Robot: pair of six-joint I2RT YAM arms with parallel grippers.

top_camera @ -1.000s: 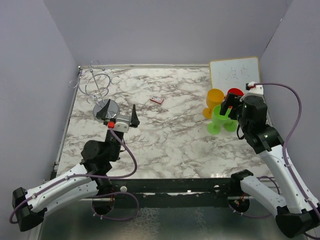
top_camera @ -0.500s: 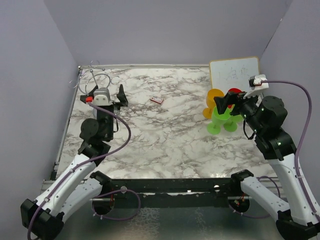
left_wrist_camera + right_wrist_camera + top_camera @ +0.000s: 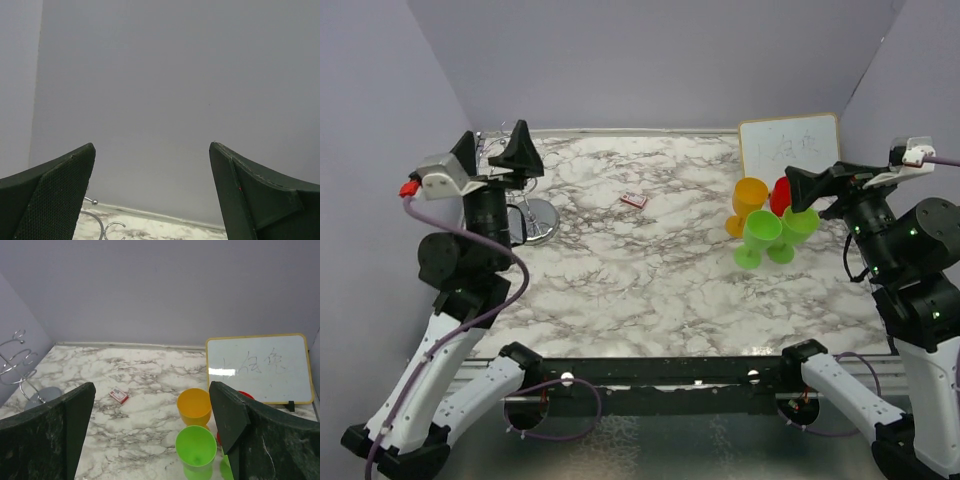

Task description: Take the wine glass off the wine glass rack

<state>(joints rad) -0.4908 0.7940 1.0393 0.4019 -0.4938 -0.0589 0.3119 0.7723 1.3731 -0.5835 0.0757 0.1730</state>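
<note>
Surveying the top view, the wine glass rack (image 3: 542, 217) stood at 10 o'clock on the table (image 3: 650, 280) with no glass visible on it. Four wine glasses (image 3: 760, 232) were grouped at 3 o'clock: one orange, one red, two green. One white board (image 3: 790, 148) and one small packet (image 3: 634, 200) were counted. The left gripper (image 3: 494, 145) and right gripper (image 3: 810, 185) hung raised. The left wrist view showed its jaws spread wide on nothing. The right wrist view showed the same, with the glasses below. Removal was judged complete, though which glass came off could not be told.
</note>
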